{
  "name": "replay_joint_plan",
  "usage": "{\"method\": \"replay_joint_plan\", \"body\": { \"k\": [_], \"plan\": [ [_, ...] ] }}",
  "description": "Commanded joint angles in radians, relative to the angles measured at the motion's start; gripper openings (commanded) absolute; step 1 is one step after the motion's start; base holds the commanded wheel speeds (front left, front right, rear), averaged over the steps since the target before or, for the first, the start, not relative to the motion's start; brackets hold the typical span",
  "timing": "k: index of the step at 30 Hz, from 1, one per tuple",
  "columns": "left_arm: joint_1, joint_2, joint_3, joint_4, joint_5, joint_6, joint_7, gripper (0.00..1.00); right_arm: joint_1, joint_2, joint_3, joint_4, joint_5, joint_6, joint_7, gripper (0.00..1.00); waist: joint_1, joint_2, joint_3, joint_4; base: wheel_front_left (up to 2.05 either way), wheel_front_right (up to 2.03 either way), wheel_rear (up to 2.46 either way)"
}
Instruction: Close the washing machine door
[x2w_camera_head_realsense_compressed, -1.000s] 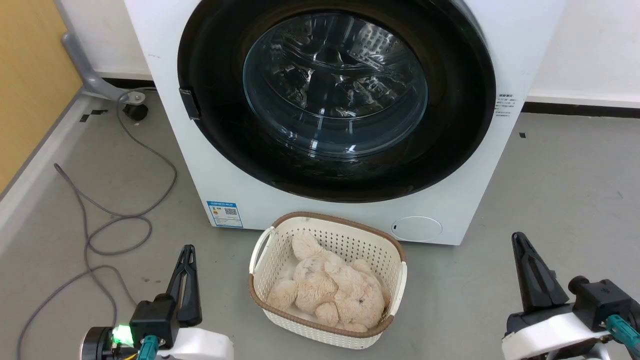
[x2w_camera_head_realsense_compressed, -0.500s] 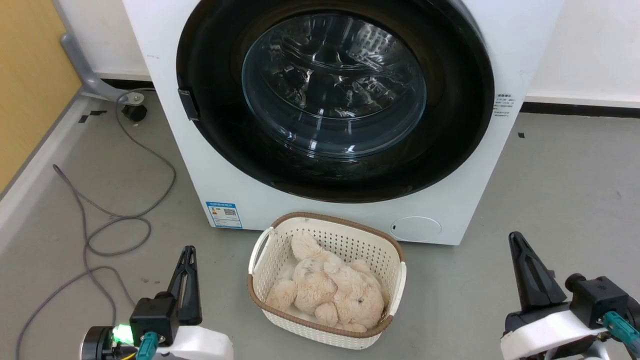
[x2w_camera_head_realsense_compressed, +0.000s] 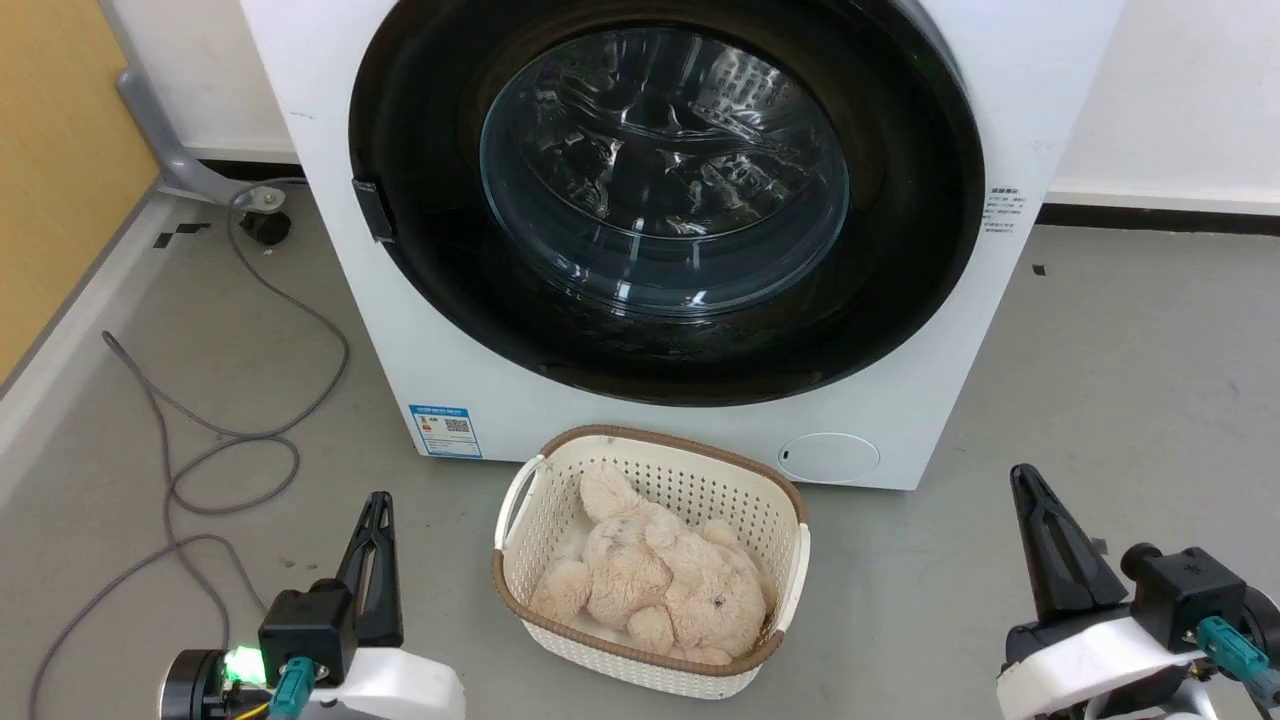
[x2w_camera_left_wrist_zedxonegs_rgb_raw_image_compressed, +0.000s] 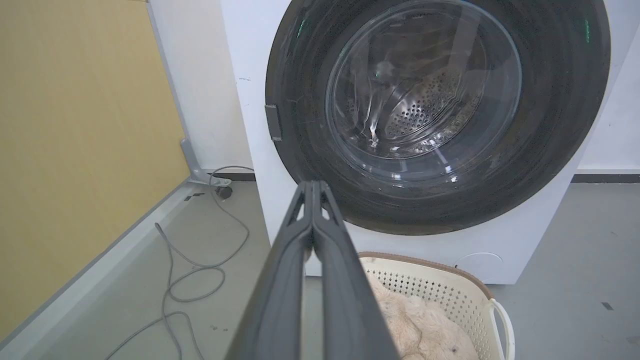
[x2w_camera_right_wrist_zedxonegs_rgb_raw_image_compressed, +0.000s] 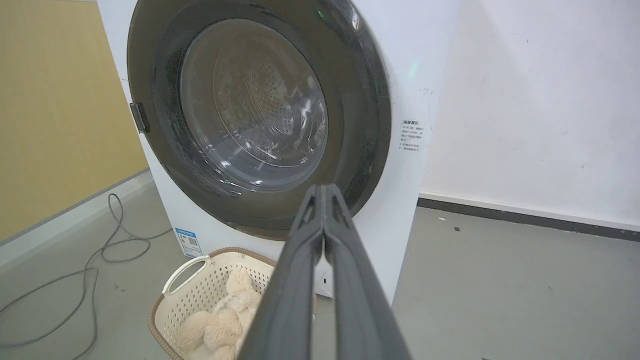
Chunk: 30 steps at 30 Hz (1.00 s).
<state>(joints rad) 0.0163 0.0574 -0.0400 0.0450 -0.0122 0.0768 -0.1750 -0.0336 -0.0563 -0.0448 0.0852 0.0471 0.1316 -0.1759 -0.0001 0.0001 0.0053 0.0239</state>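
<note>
Though the washing machine door (x2w_camera_head_realsense_compressed: 900, 250) sits flush, wrist views show drum holes (x2w_camera_left_wrist_zedxonegs_rgb_raw_image_compressed: 425, 107)

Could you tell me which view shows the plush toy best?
The head view: the whole plush toy lies unobstructed in the basket. The left wrist view catches part of it at the bottom edge; the right wrist view shows it partly behind the right gripper.
</note>
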Motion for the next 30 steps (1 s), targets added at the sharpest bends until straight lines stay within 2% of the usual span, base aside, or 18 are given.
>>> {"method": "replay_joint_plan", "body": {
  "k": [1,30],
  "plan": [
    [-0.006,0.000,0.005,-0.005,0.002,-0.004,0.007,0.00,0.011,0.002,0.003,-0.009,-0.006,0.000,0.007,0.00,0.0001,-0.0001,0.000,0.000,0.00,0.00,0.00],
    [-0.009,-0.002,0.017,-0.019,0.005,-0.029,0.064,0.00,0.019,0.003,0.017,-0.035,-0.020,-0.001,0.064,0.00,0.0001,-0.0001,-0.002,-0.008,0.00,0.00,0.00]
  ]
}}
